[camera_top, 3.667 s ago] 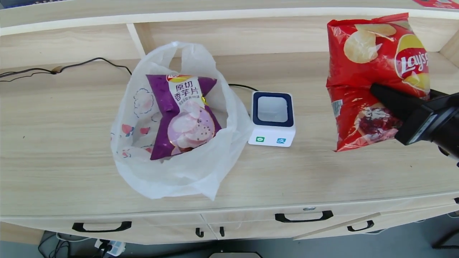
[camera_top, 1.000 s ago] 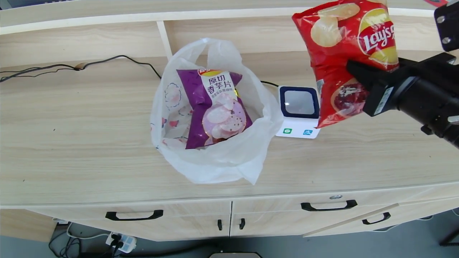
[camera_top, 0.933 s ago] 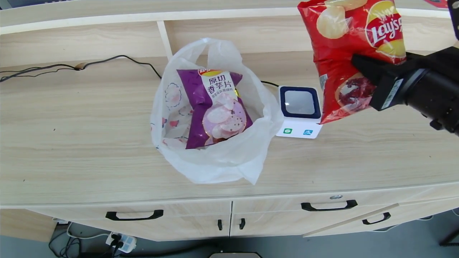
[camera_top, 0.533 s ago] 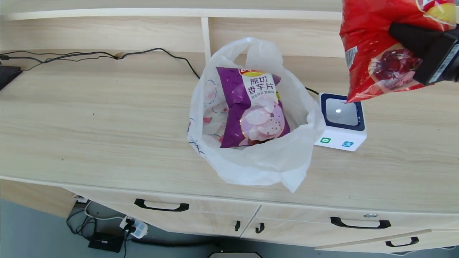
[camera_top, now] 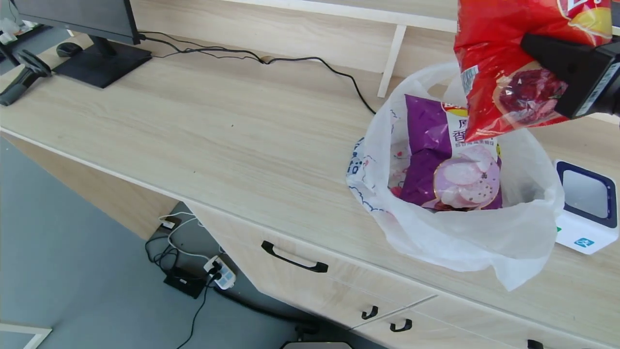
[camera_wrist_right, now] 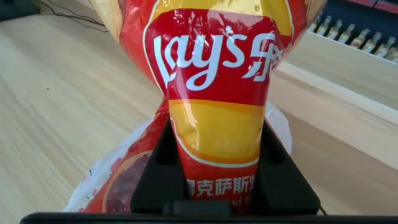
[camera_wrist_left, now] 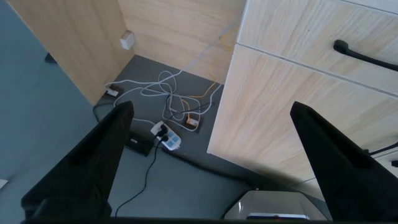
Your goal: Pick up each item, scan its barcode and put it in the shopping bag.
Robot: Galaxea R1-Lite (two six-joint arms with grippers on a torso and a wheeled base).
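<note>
Wooden counter [camera_top: 218, 131] is occupied by the shopping bag [camera_top: 465, 242]; above it the red chip bag [camera_top: 494, 58] is clamped by the right gripper [camera_top: 537, 48]; the left gripper [camera_wrist_left: 211, 109] is spread wide, empty

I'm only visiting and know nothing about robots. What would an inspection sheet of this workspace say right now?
Surface: pale wooden counter with drawers below.
Job's things: red chip bag held in the air over the open white shopping bag; purple chip bag already inside it; white scanner on the counter, to the shopping bag's right.
Clutter: monitor and mouse at the counter's far left end.
Grippers: right gripper shut on the red chip bag; left gripper open, empty, low beside the drawers.
Cables: black cable along the counter's back; power strip and wires on the floor.
Surroundings: grey floor.
</note>
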